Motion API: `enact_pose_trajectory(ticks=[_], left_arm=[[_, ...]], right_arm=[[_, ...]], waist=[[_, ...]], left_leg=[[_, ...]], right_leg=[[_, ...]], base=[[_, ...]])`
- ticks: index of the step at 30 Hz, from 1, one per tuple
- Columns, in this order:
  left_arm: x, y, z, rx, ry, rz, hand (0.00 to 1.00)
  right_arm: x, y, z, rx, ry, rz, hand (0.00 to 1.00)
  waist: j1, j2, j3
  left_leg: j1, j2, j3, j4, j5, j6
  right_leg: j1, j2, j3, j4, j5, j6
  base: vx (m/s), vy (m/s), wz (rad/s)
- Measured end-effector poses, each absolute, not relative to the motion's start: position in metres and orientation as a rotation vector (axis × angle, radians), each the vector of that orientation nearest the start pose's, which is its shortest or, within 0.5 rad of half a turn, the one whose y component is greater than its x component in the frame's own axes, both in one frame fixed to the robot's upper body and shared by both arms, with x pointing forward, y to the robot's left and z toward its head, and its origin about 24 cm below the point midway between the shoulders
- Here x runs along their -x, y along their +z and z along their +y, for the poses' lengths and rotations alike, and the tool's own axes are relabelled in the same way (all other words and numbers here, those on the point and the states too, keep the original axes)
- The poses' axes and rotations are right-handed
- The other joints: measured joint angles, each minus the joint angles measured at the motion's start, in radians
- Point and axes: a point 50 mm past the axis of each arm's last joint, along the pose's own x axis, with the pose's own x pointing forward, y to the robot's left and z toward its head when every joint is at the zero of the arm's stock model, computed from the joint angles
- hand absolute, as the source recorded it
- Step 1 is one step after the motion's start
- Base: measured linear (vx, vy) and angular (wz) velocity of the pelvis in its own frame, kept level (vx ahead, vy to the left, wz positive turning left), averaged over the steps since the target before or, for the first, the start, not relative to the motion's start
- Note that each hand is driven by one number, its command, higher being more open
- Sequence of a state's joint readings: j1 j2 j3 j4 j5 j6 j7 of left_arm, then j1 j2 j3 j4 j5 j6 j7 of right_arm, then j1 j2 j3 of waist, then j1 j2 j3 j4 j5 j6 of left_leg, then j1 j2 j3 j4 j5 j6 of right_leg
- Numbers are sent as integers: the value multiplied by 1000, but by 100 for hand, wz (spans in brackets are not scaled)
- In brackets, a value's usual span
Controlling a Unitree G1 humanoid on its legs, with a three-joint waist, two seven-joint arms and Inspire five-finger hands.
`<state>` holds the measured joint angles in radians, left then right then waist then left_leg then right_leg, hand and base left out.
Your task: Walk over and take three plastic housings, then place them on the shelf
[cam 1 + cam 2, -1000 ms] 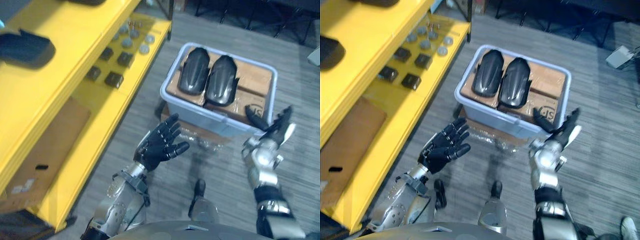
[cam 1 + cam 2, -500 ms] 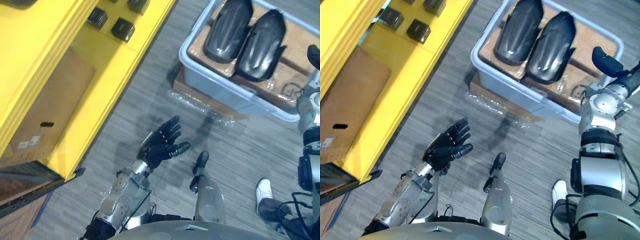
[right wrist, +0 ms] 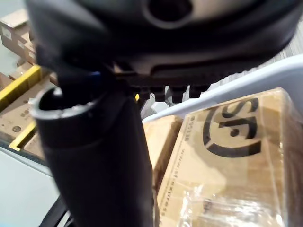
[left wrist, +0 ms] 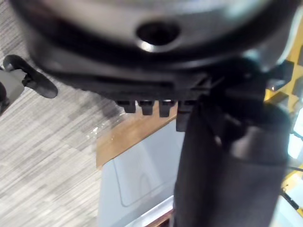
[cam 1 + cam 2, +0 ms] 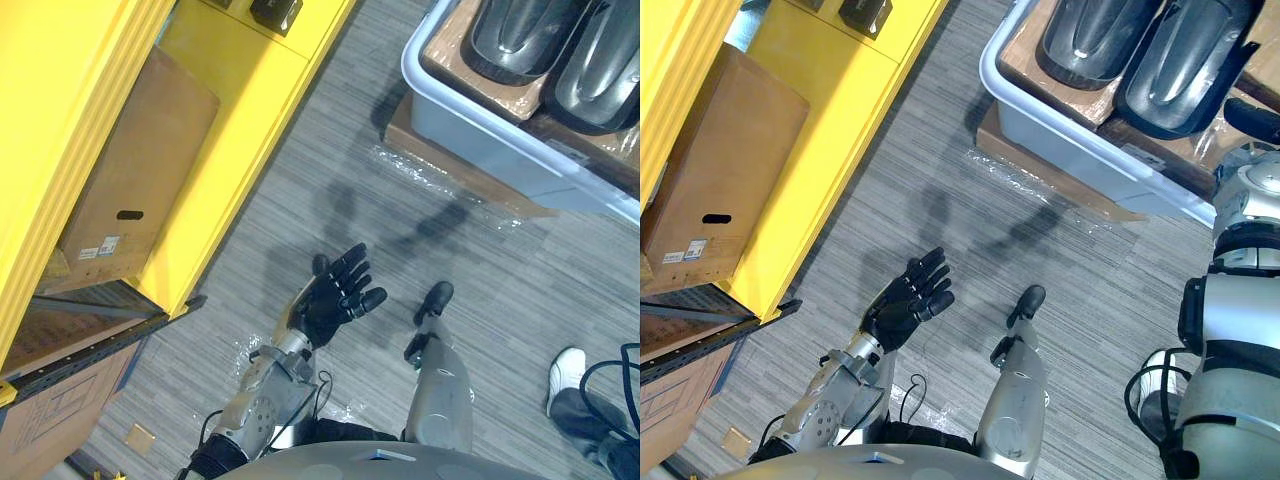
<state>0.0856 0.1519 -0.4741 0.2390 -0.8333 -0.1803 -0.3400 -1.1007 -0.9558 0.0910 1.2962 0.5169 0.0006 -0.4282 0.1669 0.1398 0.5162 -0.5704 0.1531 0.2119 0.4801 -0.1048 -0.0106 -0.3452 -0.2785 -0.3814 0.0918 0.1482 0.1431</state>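
Over grey floor (image 5: 330, 180), left hand (image 5: 328, 300) spread wide, empty, right hand (image 5: 1252, 120) state unclear

light: bright, even, from above | shelf (image 5: 230, 120): yellow fully lit, no hot spots | bin (image 5: 480, 150): soft shadow on floor (image 5: 520, 280) at its left | plastic housings (image 5: 525, 40): dull sheen | plastic wrap (image 5: 450, 185), cardboard box (image 3: 227, 156): white glare | wrist views: left hand (image 4: 227, 156), right hand (image 3: 94, 161) near-black against bright surroundings
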Motion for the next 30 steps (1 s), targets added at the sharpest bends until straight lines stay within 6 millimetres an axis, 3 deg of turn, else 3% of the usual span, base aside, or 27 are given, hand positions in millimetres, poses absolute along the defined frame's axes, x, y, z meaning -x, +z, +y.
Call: enact_pose_trajectory(ticks=[4,9,22,26,27,30], left_arm=[[-203,-20,79,709,-518,210,100],[-204,-19,82,718,-508,203,100],[-204,-19,90,681,-519,181,100],[-202,-13,104,675,-483,140,100],[-201,-12,107,672,-474,134,100],[-197,-14,111,669,-456,137,100]], right_arm=[[-314,238,-429,122,-1035,-12,100],[-305,236,-440,195,-980,68,100],[-306,236,-440,225,-965,92,100],[-315,271,-424,269,-983,-125,100],[-319,293,-411,297,-974,-263,100],[-319,328,-386,385,-952,-502,100]], waist=[[15,14,5],[21,14,5],[19,8,9],[1,-26,22],[-7,-39,23],[-15,-75,24]], left_leg=[[-13,0,-5,-3,7,-2],[-13,-2,-25,-28,30,-7],[43,15,-38,-87,74,-21],[100,20,-30,-129,91,-31],[115,25,-22,-139,95,-33],[156,34,-9,-170,106,-45]], right_leg=[[-19,-1,-2,14,-5,-6],[-20,-1,-31,34,-17,-22],[12,16,-52,48,-32,-46],[48,24,-51,43,-37,-52],[52,28,-48,42,-37,-52],[69,38,-42,42,-39,-56]], base=[[-32,-48,2],[-27,-51,11],[-33,-46,2],[-13,-41,-5],[-5,-26,-13],[0,-42,-17]])
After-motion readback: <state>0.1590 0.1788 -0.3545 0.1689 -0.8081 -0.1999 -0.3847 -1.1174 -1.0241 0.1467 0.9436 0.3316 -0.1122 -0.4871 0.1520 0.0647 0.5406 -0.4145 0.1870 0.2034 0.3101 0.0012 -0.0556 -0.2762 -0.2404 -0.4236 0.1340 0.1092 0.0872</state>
